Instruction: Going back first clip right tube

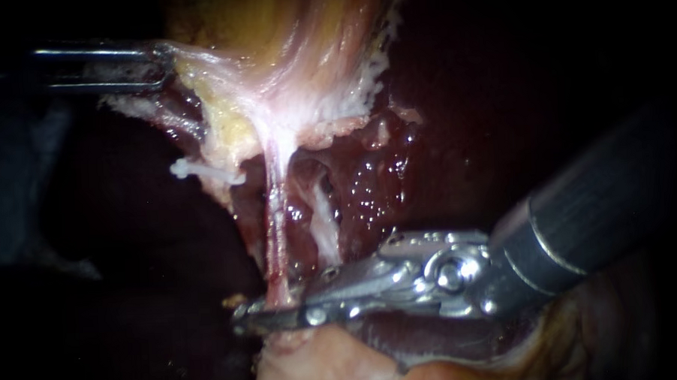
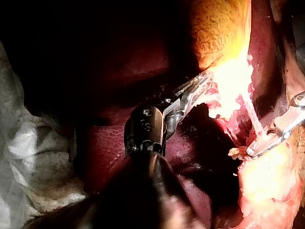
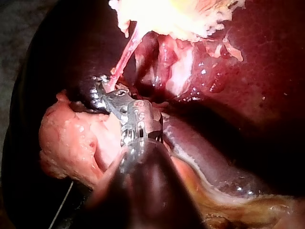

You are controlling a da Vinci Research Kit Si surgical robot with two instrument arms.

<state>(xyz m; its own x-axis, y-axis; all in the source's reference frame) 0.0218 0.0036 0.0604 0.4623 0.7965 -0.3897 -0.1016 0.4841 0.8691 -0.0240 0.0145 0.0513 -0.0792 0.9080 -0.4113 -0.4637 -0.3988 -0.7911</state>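
A thin pink tube [image 1: 276, 237] runs down from the pale gallbladder [image 1: 289, 56] to fatty tissue below. My right instrument [image 1: 271, 311] comes in from the right, and its slim metal jaws lie together across the tube's lower end, pinching it from both sides. The right wrist view shows that tube [image 3: 123, 59] ending in these jaws [image 3: 102, 88]. My left instrument [image 1: 158, 65] sits at the upper left, shut on the gallbladder's whitish edge and holding it taut. Its jaws [image 2: 200, 86] bite into the bright tissue in the left wrist view. A white clip is visible.
A second, whitish strand [image 1: 323, 220] lies just right of the pink tube, in front of glistening dark red liver [image 1: 375, 174]. Pale pink fatty tissue [image 1: 322, 363] bulges under my right instrument. A white cloth [image 2: 28, 152] lies beside the liver.
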